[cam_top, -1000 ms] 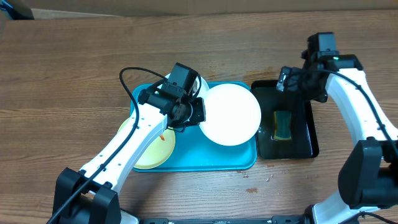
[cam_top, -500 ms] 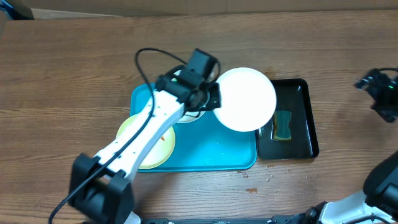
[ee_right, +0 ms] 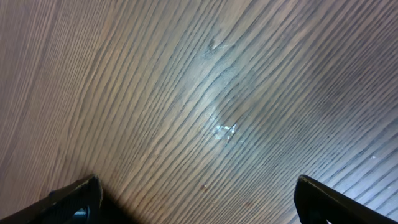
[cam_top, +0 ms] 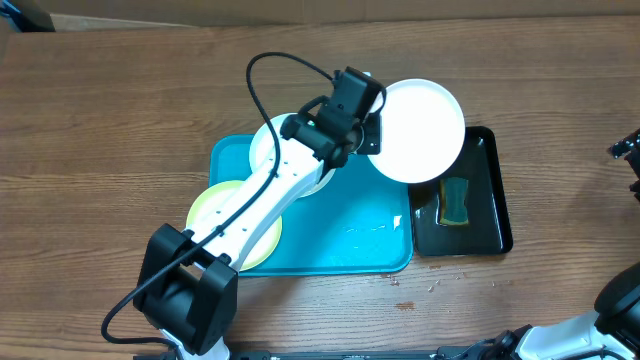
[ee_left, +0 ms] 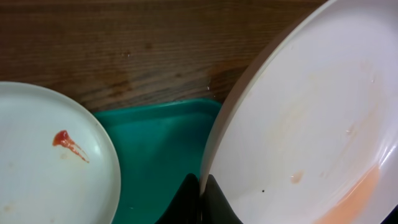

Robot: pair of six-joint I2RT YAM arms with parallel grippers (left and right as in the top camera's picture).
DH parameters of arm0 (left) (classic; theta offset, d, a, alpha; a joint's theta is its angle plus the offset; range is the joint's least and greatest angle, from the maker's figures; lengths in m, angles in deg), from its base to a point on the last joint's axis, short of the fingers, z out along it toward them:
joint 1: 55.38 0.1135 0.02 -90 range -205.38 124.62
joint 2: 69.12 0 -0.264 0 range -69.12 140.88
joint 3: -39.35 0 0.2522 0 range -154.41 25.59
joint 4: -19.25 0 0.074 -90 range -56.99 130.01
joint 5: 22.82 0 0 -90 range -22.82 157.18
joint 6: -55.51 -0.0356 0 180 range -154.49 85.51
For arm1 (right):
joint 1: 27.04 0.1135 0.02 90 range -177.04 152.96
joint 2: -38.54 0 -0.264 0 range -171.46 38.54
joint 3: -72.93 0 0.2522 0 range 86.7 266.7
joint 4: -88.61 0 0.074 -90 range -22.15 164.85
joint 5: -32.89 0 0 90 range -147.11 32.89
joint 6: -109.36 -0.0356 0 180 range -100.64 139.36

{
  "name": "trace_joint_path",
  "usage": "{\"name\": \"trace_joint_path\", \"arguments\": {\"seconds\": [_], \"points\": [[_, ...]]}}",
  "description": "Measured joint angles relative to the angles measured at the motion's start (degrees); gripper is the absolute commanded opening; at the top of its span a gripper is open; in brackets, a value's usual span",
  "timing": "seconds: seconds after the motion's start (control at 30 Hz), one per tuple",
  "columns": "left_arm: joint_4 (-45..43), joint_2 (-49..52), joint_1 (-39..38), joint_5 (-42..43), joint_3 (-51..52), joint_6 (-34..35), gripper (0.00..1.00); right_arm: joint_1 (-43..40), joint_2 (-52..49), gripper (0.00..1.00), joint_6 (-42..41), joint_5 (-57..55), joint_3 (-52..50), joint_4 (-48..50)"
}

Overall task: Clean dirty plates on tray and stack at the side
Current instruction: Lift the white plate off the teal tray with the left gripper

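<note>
My left gripper (cam_top: 368, 128) is shut on the rim of a white plate (cam_top: 421, 130) and holds it in the air over the cyan tray's (cam_top: 340, 250) far right corner and the black tray. In the left wrist view the fingers (ee_left: 202, 193) pinch the plate's edge (ee_left: 298, 130), which shows a faint orange smear. A second white plate (cam_top: 268, 145) with a red smear (ee_left: 68, 143) lies on the cyan tray, partly under my arm. A pale yellow-green plate (cam_top: 215, 215) lies at the tray's left edge. My right gripper (ee_right: 196, 199) is open and empty over bare wood at the far right.
A narrow black tray (cam_top: 490, 215) stands right of the cyan tray and holds a green-yellow sponge (cam_top: 456, 200). Wet streaks mark the cyan tray's right half. Bare wooden table (cam_top: 120, 120) surrounds both trays.
My left gripper has carried the white plate up and to the right, off the cyan tray's middle. My right arm has swung away to the far right edge.
</note>
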Motion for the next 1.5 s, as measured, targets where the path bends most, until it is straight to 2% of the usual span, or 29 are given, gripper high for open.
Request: {"name": "trace_joint_path", "arguments": {"seconds": [0.17, 0.37, 0.5, 0.6, 0.73, 0.9, 1.07, 1.27, 1.5], "points": [[-1.53, 0.00, -5.31, -8.70, -0.46, -4.50, 0.04, 0.00, 0.00, 1.00, 0.02, 0.09, 0.00, 0.02], [-6.32, 0.00, -14.80, -24.83, -0.74, -12.85, 0.04, 0.00, 0.00, 1.00, 0.02, 0.20, 0.00, 0.00], [-12.39, 0.00, -21.27, -38.12, -0.94, -21.94, 0.04, 0.00, 0.00, 1.00, 0.00, 0.22, 0.00, 0.00], [-19.89, 0.00, -26.16, -48.17, -1.11, -31.52, 0.04, 0.00, 0.00, 1.00, -0.02, 0.22, 0.00, 0.02], [-28.11, 0.00, -30.27, -56.13, -1.40, -42.82, 0.04, 0.00, 0.00, 1.00, 0.02, 0.22, 0.00, 0.02], [-35.98, 0.00, -32.04, -62.60, -1.49, -55.80, 0.04, 0.00, 0.00, 1.00, 0.02, 0.24, 0.00, 0.02], [-40.50, 0.00, -32.44, -66.20, -1.49, -64.11, 0.04, 0.00, 0.00, 1.00, 0.00, 0.22, 0.00, 0.00], [-43.54, 0.00, -32.89, -67.76, -1.49, -69.48, 0.04, 0.00, 0.00, 1.00, 0.00, 0.22, 0.00, 0.00], [-44.92, 0.00, -32.89, -67.58, -1.49, -71.69, 0.04, 0.00, 0.00, 1.00, 0.00, 0.24, 0.00, 0.00]]}}
